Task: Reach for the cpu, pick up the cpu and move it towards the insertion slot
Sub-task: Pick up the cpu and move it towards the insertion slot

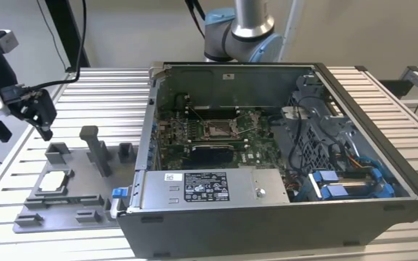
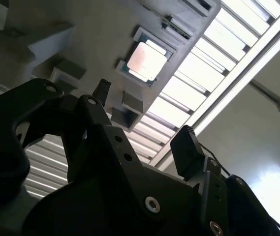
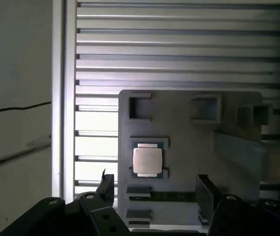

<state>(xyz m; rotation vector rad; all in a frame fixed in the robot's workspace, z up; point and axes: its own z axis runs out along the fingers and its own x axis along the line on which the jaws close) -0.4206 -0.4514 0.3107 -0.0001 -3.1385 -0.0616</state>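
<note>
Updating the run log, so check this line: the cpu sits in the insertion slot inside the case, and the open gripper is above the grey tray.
Not right. The cpu lies in its recess on the grey tray, outside the case, as the first wrist view shows. The rest holds: the open gripper is above that tray.

The claw [image 1: 24,131] hangs at the exterior view's far left, pointing down at a tilt. In both wrist views its two black fingers [image 3: 105,186] stand spread wide apart, with nothing gripped between them. The arm's blue-grey joint [image 1: 239,33] rises at the back of the scene.
</note>
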